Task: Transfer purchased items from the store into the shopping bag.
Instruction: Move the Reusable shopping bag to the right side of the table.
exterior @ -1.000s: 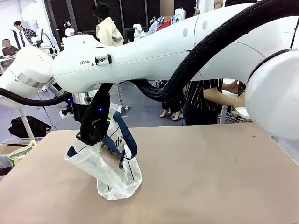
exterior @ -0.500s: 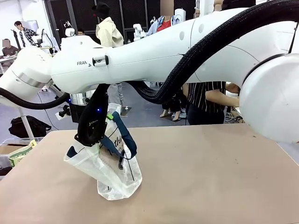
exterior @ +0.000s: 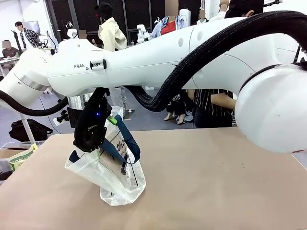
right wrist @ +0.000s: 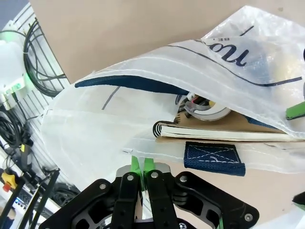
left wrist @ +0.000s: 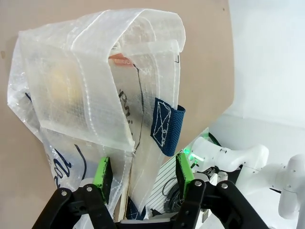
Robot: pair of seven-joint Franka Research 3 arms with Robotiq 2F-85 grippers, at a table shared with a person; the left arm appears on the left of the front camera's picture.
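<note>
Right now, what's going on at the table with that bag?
Both grippers are working the shopping bag on the table. The right gripper is shut on the bag's rim, pinching the plastic. The left gripper straddles another part of the rim, its pads either side of the plastic. Inside the bag lie a spiral notebook and a round, tape-like item.

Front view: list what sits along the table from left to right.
Shopping bag, its rim pinched by the right gripper → bare tan table → the right arm's big white joint at the picture's right edge.
</note>
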